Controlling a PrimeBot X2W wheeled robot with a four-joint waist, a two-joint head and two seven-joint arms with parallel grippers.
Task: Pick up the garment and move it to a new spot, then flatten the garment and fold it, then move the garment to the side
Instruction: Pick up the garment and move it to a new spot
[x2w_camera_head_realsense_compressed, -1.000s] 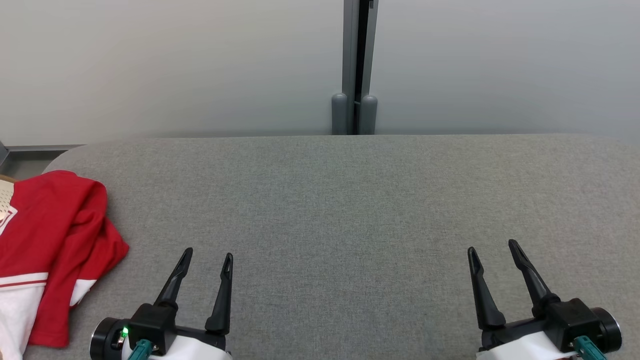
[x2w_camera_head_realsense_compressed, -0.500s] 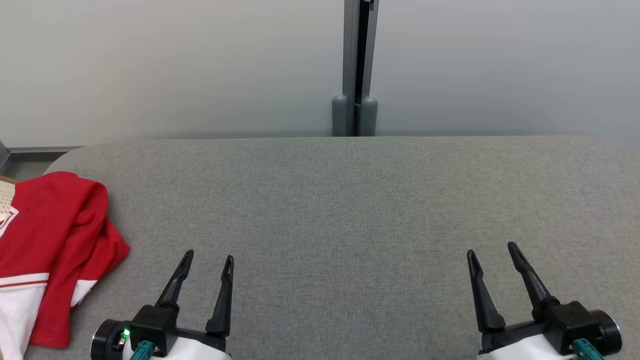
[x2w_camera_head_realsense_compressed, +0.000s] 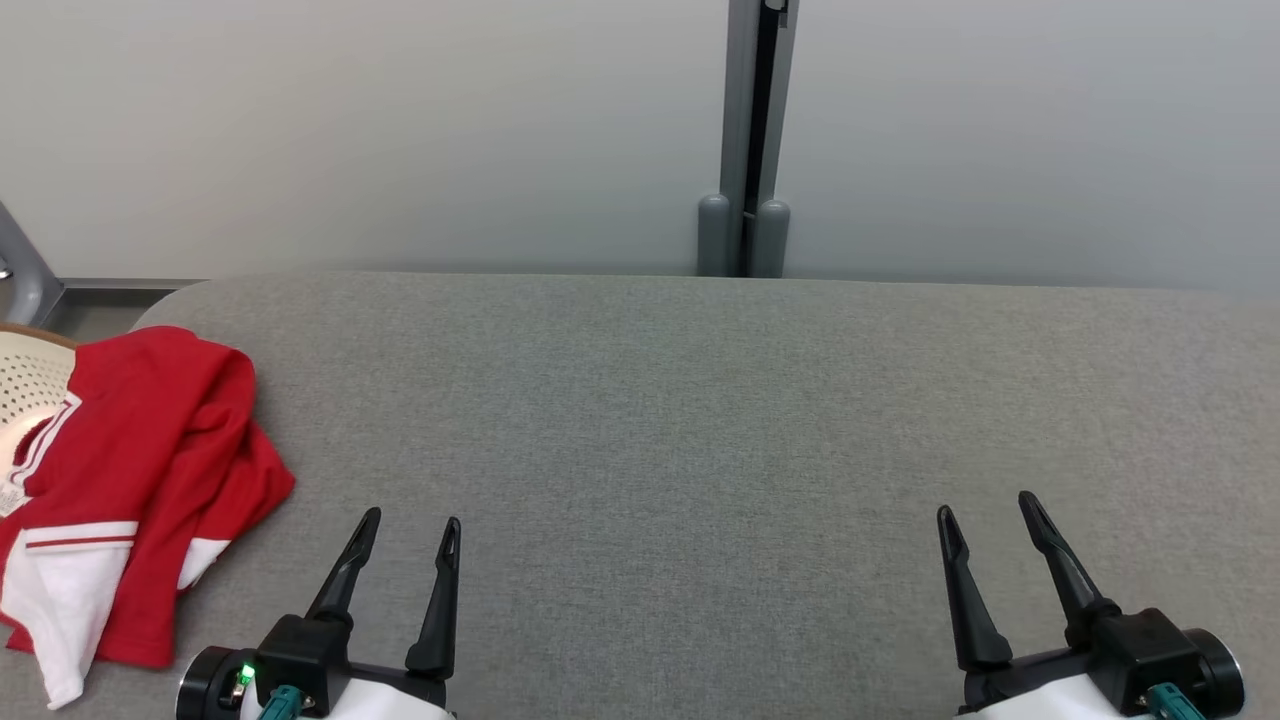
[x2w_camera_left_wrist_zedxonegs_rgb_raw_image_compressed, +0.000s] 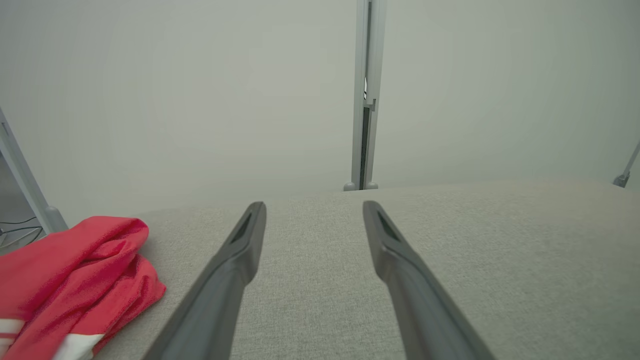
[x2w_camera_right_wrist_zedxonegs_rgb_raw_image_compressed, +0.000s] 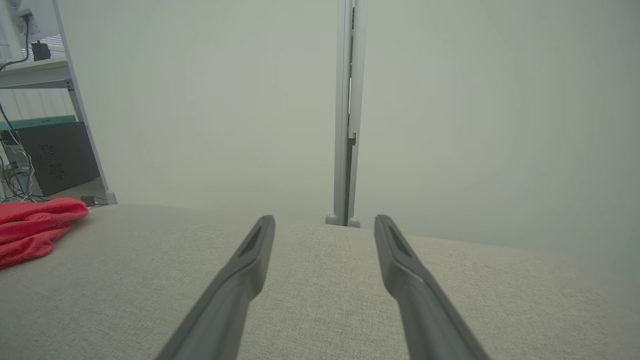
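A crumpled red and white garment (x2w_camera_head_realsense_compressed: 140, 480) lies at the left end of the grey fabric table (x2w_camera_head_realsense_compressed: 700, 420), partly draped over the table's left edge. The same garment (x2w_camera_left_wrist_zedxonegs_rgb_raw_image_compressed: 75, 280) shows at the lower left of the left wrist view, and the garment (x2w_camera_right_wrist_zedxonegs_rgb_raw_image_compressed: 35, 225) sits far left in the right wrist view. My left gripper (x2w_camera_head_realsense_compressed: 410, 522) hovers open near the front edge, just right of the garment, with nothing between its fingers. My right gripper (x2w_camera_head_realsense_compressed: 985, 505) is open and empty at the front right.
A pale perforated basket (x2w_camera_head_realsense_compressed: 28, 372) peeks out behind the garment at the far left. Pale partition panels with a grey post (x2w_camera_head_realsense_compressed: 745, 140) stand behind the table. A shelf with a dark box (x2w_camera_right_wrist_zedxonegs_rgb_raw_image_compressed: 55, 155) is off to the left.
The whole head picture has shifted right, so the camera has turned left and shows more of the garment. Both grippers stay open in the same places.
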